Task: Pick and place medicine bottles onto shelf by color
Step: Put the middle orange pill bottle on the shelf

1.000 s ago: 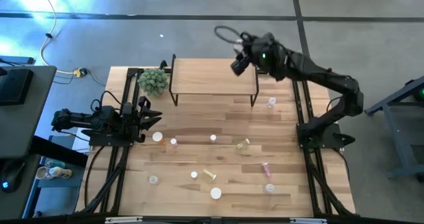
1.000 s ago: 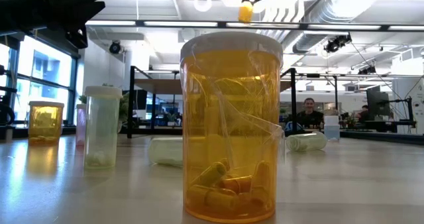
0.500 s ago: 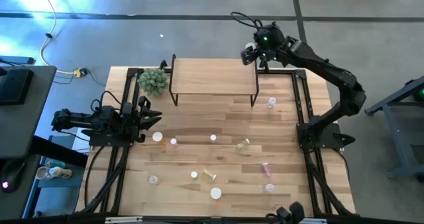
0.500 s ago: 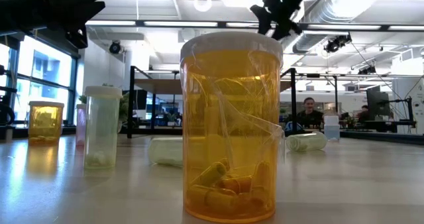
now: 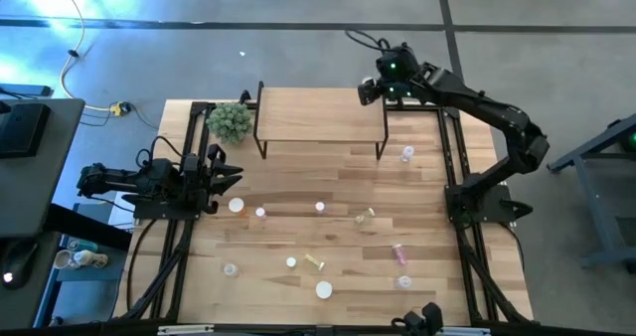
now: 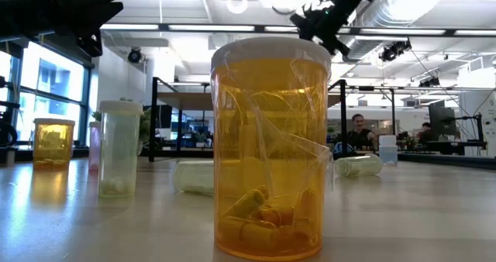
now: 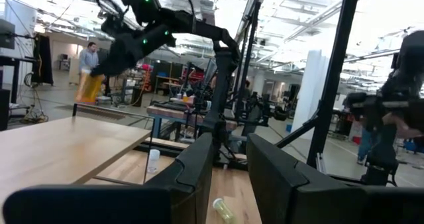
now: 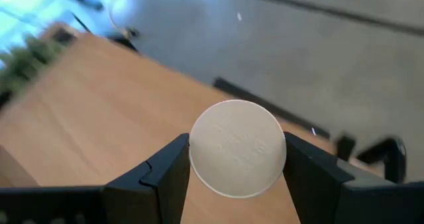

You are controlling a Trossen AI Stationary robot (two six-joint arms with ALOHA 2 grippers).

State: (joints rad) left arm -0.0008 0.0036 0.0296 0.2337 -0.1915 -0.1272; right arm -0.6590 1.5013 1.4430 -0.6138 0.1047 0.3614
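Right tool [image 8: 237, 177] gripping a white-capped orange bottle [image 8: 238, 148] above the shelf's [image 5: 320, 114] right rear corner, left tool [image 5: 231, 175] parked left of the shelf, fingers slightly apart, other bottles [image 5: 320, 263] scattered on the tabletop [image 5: 298, 227] in front of the shelf

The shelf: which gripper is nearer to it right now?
Right. The right gripper hangs over the right rear corner of the shelf, shut on a white-capped bottle. The left gripper waits at the table's left edge, in front of the shelf and well short of it.
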